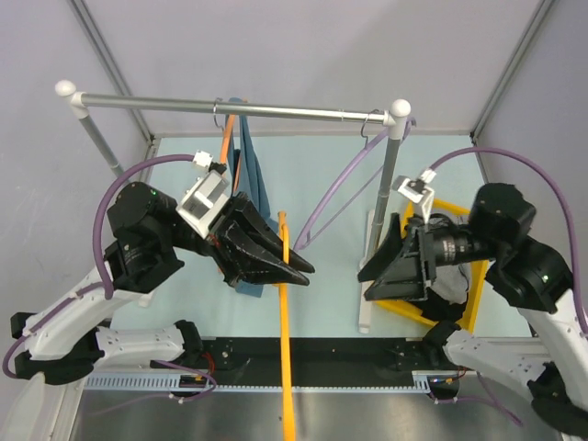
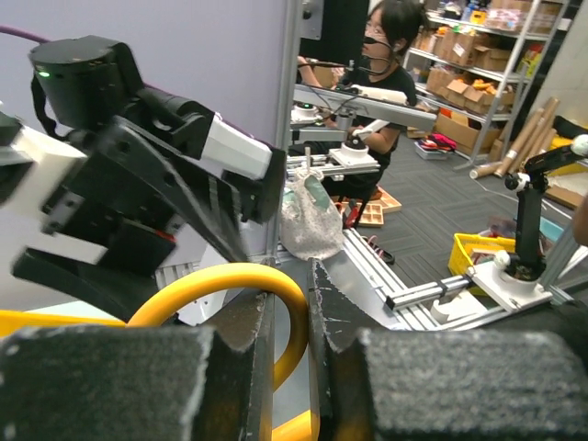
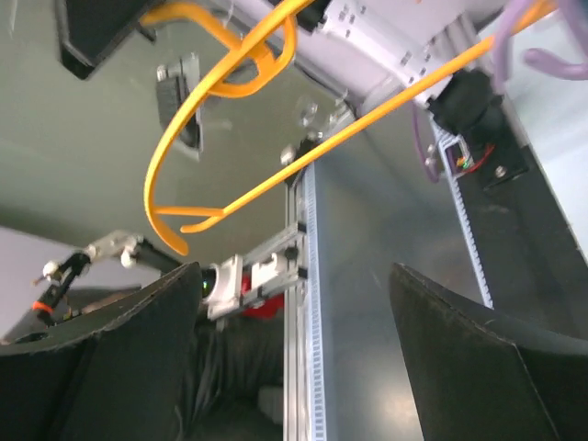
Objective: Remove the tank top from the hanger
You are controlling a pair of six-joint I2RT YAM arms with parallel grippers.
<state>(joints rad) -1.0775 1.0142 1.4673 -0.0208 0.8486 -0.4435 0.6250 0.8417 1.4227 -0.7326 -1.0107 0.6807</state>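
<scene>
- Grip: the left claw (image 1: 303, 273) has its fingers almost together. I judge it is clamped on the orange hanger (image 1: 286, 349) near the hook. The hanger's long arm runs toward the near edge.
- The right claw (image 1: 365, 285) is spread wide and holds nothing, just right of the hanger.
- Risk: thin, smooth plastic may twist or slip out of the pinch if tugged.
- Risk: a strap could snag on the hanger's shoulder and stretch. No cloth is threaded on this hanger.
- Risk: the claws are close together, so the right one could strike the left when reaching in.
- The tank top (image 1: 250, 175) is blue and limp. It hangs in narrow folds from the rail (image 1: 303, 112) at the far left and drops behind the left claw, with its hem showing below.
</scene>
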